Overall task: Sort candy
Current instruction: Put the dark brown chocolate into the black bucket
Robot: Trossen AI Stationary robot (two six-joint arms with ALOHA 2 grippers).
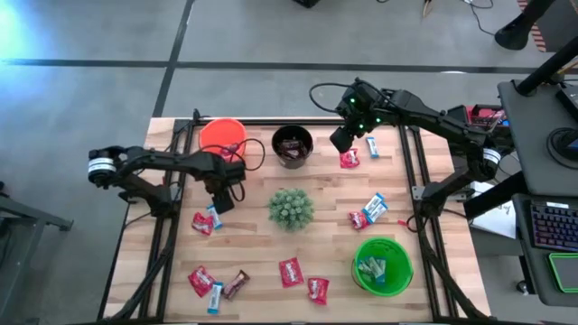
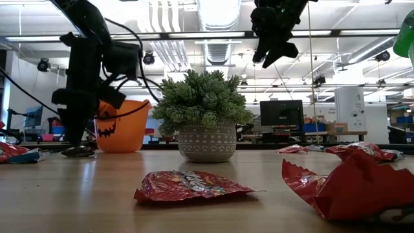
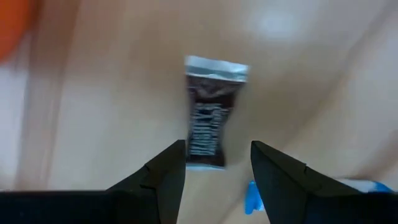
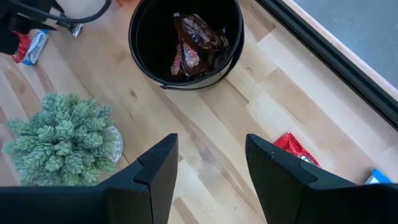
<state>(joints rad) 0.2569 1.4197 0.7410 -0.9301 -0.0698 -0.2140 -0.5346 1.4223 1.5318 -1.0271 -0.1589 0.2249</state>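
A dark brown candy (image 3: 210,118) lies flat on the wooden table, also seen low on the left in the low view (image 2: 78,151). My left gripper (image 3: 217,152) points down just above it, open, a finger on either side of the candy's near end without touching it; in the high view it stands left of centre (image 1: 221,203). A red candy (image 1: 200,223) and a light blue candy (image 1: 215,217) lie beside it. My right gripper (image 4: 211,146) hangs open and holds nothing, high over the table's far side (image 1: 346,135) beside the black bucket (image 1: 293,146).
An orange bucket (image 1: 223,137) stands at the far left, and a green bucket (image 1: 383,264) with candy at the near right. The black bucket holds brown candy (image 4: 194,43). A green plant ball (image 1: 291,208) sits mid-table. More candy lies scattered (image 1: 291,271), (image 1: 366,212), (image 1: 349,160).
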